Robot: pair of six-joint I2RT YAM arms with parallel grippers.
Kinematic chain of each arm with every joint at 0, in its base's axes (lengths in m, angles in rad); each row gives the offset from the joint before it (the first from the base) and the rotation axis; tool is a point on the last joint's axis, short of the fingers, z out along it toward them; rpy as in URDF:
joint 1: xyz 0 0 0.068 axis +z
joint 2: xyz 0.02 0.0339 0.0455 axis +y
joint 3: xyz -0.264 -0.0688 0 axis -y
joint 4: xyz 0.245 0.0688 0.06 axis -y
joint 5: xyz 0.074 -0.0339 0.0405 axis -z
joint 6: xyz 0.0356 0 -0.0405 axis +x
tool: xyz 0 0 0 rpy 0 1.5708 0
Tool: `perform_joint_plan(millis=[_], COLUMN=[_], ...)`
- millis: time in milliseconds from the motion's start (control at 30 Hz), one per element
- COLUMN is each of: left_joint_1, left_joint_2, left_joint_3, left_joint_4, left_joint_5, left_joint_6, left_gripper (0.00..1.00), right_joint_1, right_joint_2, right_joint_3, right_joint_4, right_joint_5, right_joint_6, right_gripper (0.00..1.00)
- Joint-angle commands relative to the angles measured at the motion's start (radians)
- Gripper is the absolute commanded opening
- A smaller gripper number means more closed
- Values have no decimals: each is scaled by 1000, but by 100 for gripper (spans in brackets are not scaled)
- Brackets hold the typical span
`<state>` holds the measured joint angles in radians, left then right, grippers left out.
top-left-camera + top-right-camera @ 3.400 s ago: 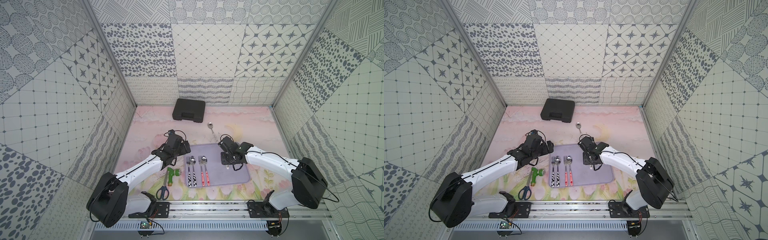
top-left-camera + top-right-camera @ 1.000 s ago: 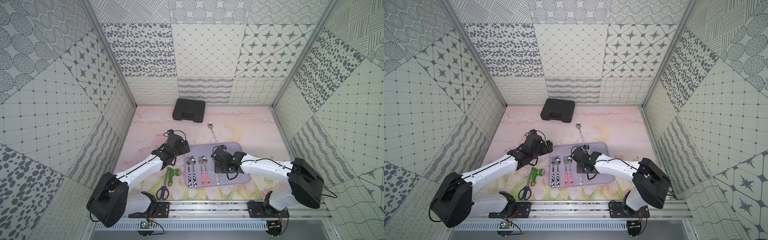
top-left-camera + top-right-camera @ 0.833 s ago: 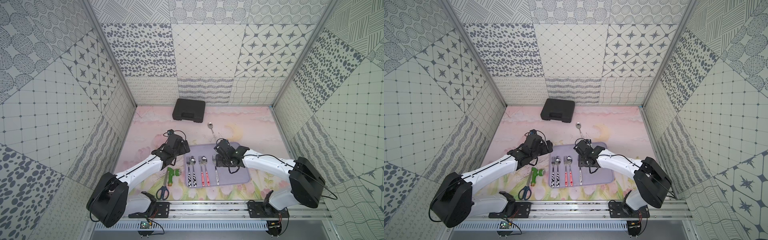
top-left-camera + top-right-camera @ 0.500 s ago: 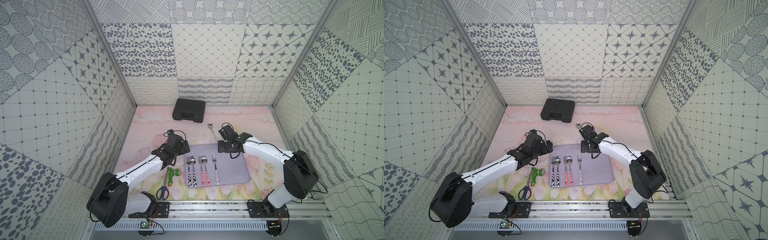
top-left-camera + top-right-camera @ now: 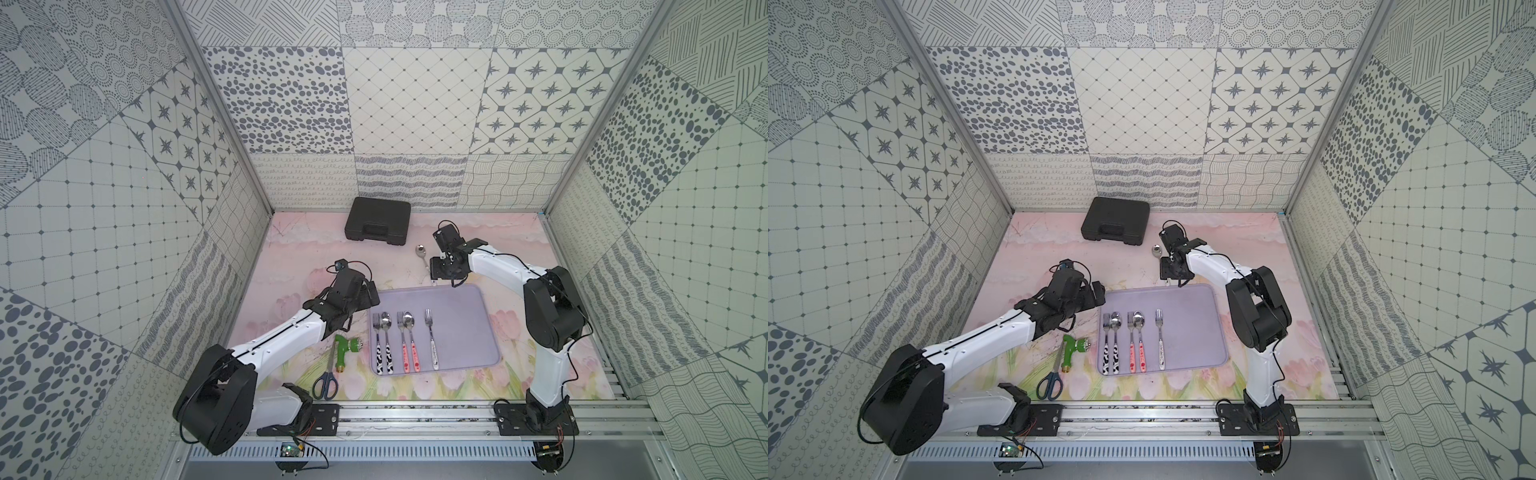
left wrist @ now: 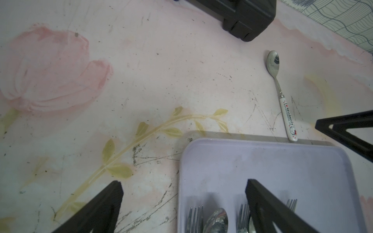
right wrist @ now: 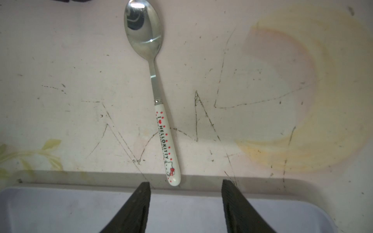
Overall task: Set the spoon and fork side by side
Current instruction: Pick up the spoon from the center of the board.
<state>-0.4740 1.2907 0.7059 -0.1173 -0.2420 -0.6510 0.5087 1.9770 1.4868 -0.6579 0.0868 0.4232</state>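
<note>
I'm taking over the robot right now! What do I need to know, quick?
Left claw: open, empty, near the purple tray's corner.
Right claw: open, empty, above the Hello Kitty spoon's handle end.
Done: cow-pattern pair and red-handled pair lie on the tray; white-handled fork lies alone beside them.
Left: the spoon lies on the table, just beyond the tray's far rim; grasp it and lay it beside that fork.
</note>
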Motion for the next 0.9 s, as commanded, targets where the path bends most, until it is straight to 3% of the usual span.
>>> perform_joint_plan(millis=[0, 400, 867], left_joint_1=[5, 5, 5], left_joint_2=[-18, -14, -9], left_joint_3=[6, 7, 10], left_joint_4=[-12, -12, -15], left_joint_5=[-23, -25, -25], left_joint_6=[18, 18, 15], left_gripper=[100, 100, 100], right_joint_1=[-6, -6, -2], right_joint_2=[55, 215, 284], right_joint_3=[76, 250, 310], right_joint_4=[-23, -103, -143], right_joint_5=[-17, -34, -31], right_joint_6=[-41, -56, -58], right_gripper=[60, 53, 38])
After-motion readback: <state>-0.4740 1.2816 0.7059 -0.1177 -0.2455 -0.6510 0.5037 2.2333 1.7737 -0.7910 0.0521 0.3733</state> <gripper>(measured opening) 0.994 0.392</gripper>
